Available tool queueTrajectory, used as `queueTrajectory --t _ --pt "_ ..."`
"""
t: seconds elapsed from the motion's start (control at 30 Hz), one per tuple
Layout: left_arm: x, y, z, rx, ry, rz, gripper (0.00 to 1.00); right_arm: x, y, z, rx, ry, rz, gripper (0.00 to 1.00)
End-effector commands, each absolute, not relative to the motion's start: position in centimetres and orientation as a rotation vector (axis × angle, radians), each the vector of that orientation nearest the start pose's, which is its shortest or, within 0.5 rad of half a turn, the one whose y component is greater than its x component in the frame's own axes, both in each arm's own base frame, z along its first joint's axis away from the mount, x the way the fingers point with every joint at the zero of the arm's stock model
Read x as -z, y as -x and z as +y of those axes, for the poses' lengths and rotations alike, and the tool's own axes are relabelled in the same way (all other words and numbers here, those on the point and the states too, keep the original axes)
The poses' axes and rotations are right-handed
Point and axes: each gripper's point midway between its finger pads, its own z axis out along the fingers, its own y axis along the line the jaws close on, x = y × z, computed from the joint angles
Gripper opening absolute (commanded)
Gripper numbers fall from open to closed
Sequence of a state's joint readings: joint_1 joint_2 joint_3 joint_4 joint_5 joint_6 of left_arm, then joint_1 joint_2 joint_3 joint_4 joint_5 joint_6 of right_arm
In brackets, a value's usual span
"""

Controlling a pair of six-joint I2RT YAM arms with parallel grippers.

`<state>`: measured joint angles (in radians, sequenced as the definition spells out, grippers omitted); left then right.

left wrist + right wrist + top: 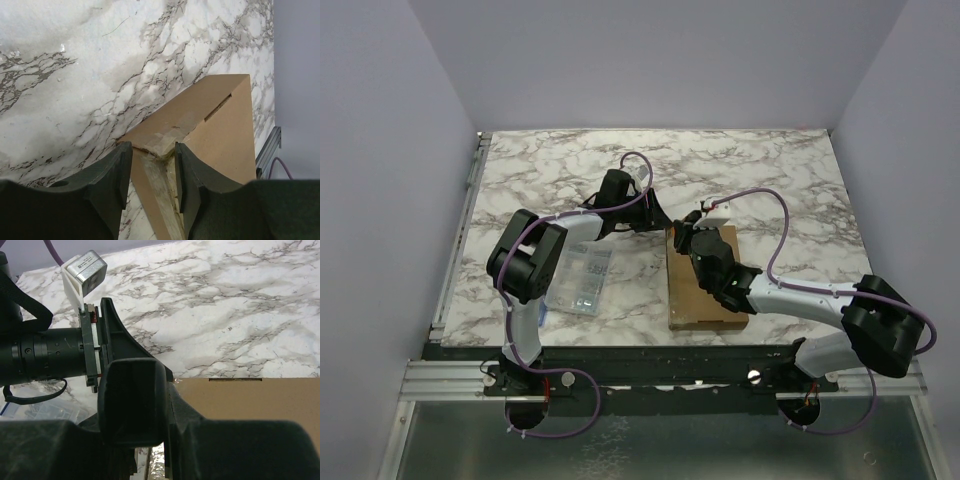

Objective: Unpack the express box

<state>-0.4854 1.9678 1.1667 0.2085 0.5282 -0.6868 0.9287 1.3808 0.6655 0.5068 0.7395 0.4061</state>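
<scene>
The table (780, 170) has a white marble top with grey veins, and plain pale walls (650, 60) stand around it on three sides. The express box (708, 300) lies flat on this table, to the right of the middle and close to the near edge. A narrow slot (218, 107) is cut in its top face near one edge. To the left of the box, apart from it, lies a clear plastic case (582, 278) with small parts inside.

My left arm reaches across the table to the far left corner of the box. There my left gripper (153, 150) is part open around the cardboard. In the left wrist view the crumpled corner of the box fills the gap, and a finger (117, 172) stands on each side of it.

My right arm comes from the right side over the box, and my right gripper (686, 240) is at the same far left corner, very close to the left gripper. In the right wrist view its dark fingers (132, 400) cover most of the lower part. I cannot tell if they are apart or together, or if they touch the box.
</scene>
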Motion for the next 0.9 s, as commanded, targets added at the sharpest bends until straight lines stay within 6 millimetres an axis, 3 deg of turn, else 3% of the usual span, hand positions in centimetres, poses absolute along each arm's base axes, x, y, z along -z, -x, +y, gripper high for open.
queueTrajectory --t 0.0,0.33,0.63,0.87 --pt "-6.0 -38.8 -32.3 1.169 -0.066 2.369 0.44 -17.1 -31.9 25.8 -0.327 -0.084 1.753 0.01" --pt "-5.6 -38.8 -31.9 1.148 -0.024 2.376 0.41 -15.9 -31.5 25.9 -0.307 -0.086 1.787 0.01" --pt "-5.3 -38.6 -31.9 1.160 0.012 2.375 0.39 -16.8 -30.8 26.6 -0.350 -0.117 1.800 0.01" --pt "-5.4 -38.6 -31.8 1.160 0.018 2.374 0.39 -16.2 -30.4 26.1 -0.344 -0.129 1.817 0.01"
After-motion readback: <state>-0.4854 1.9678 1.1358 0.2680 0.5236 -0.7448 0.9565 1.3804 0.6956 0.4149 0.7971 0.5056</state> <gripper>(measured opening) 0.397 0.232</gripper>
